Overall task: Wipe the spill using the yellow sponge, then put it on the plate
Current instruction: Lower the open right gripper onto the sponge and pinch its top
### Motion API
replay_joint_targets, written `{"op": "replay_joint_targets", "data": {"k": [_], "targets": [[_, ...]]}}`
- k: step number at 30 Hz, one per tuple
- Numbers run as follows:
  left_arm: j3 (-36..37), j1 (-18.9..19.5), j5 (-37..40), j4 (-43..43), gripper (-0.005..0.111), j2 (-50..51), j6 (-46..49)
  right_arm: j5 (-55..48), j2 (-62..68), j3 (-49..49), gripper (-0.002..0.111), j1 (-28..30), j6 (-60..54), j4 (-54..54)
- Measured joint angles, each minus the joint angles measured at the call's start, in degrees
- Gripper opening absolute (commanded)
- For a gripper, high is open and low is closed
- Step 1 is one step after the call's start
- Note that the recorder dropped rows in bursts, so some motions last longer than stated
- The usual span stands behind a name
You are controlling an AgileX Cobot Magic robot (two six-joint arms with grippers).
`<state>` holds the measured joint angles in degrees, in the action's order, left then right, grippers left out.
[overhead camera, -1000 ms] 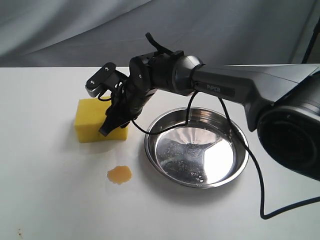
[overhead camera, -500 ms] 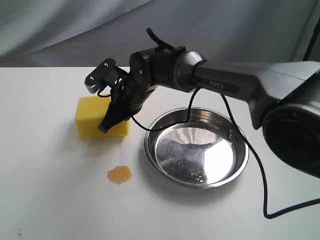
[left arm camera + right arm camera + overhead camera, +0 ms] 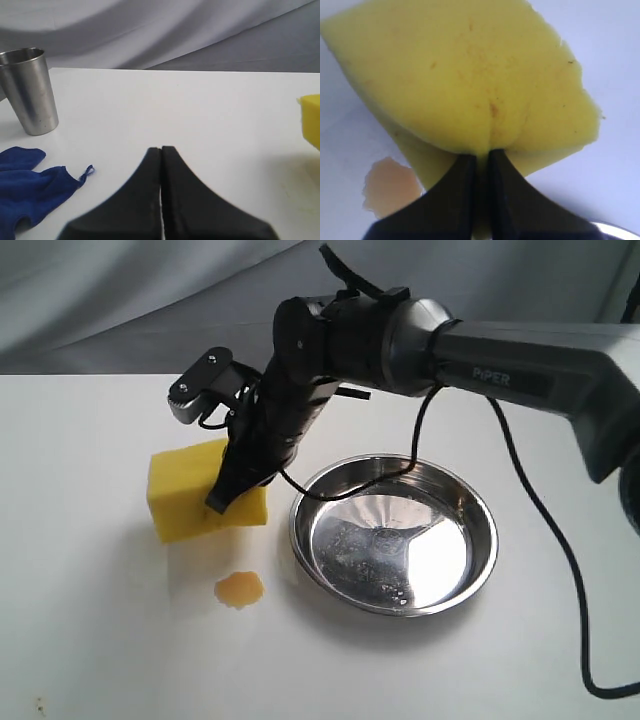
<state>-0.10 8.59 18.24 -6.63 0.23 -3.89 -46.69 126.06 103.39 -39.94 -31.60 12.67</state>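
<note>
My right gripper (image 3: 224, 498) (image 3: 480, 156) is shut on the yellow sponge (image 3: 196, 490) (image 3: 465, 80), pinching its edge so the foam puckers between the fingers. The sponge hangs tilted, lifted off the white table, left of the plate (image 3: 393, 534). The amber spill (image 3: 239, 588) (image 3: 387, 185) lies on the table just in front of and below the sponge, untouched. The steel plate holds nothing. My left gripper (image 3: 161, 150) is shut and empty over bare table, far from the sponge (image 3: 311, 121), whose corner shows at the edge of its view.
A steel cup (image 3: 29, 91) and a crumpled blue cloth (image 3: 27, 187) lie on the table in the left wrist view. A black cable (image 3: 540, 530) loops from the right arm over the plate. Grey fabric hangs behind the table.
The right gripper has closed on the sponge and raised it, tilting it and carrying it slightly toward the spill. The arm has swung upward.
</note>
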Motion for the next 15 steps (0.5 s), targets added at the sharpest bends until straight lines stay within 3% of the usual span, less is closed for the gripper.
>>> {"op": "replay_joint_targets", "data": {"k": [8, 15], "targets": [[0.00, 0.00, 0.00, 0.00, 0.000, 0.00, 0.00, 15.99, -8.96, -18.87, 0.000, -1.34, -4.00, 2.32], [0.00, 0.00, 0.00, 0.00, 0.000, 0.00, 0.00, 23.97, -9.07, -27.74, 0.000, -5.43, -6.76, 2.55]]}}
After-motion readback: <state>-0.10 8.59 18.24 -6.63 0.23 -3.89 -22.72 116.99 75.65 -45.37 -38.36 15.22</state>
